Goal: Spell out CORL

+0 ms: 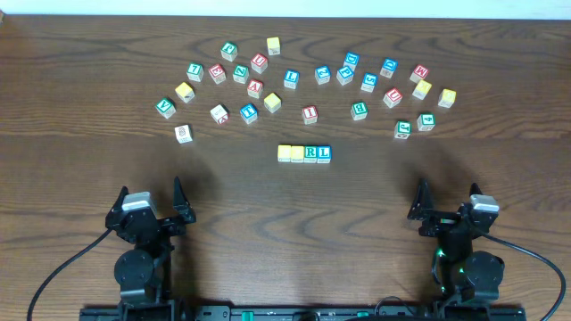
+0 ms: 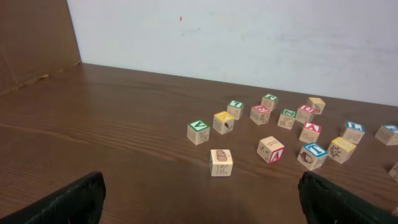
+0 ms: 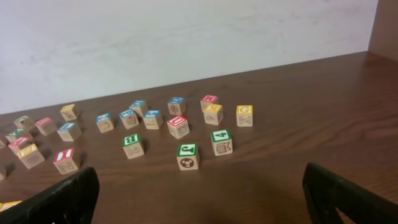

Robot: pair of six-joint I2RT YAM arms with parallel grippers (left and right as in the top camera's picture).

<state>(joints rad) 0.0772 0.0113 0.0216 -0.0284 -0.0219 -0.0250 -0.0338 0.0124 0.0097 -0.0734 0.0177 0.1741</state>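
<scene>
Nearest the lens in each wrist view were the dark fingers of that arm's own claw. Both claws stood spread wide with nothing between them. The left gripper [image 1: 150,192] and the right gripper [image 1: 449,196] were raised above the table by its near edge, well apart from every cube.

Between the two arms and farther up the table lay the row of four cubes [image 1: 304,153], touching side by side in a straight line. Two yellow-topped cubes [image 1: 285,153] were on the left (their letters too faint to read from above), then the green R cube [image 1: 310,153] and the blue L cube [image 1: 324,153]. The loose cubes [image 1: 309,113] formed a scattered arc beyond the row, none touching it.

By my reading the word was laid out and the task looked finished, provided the yellow pair really showed C and O. Nothing obvious remained to place.
</scene>
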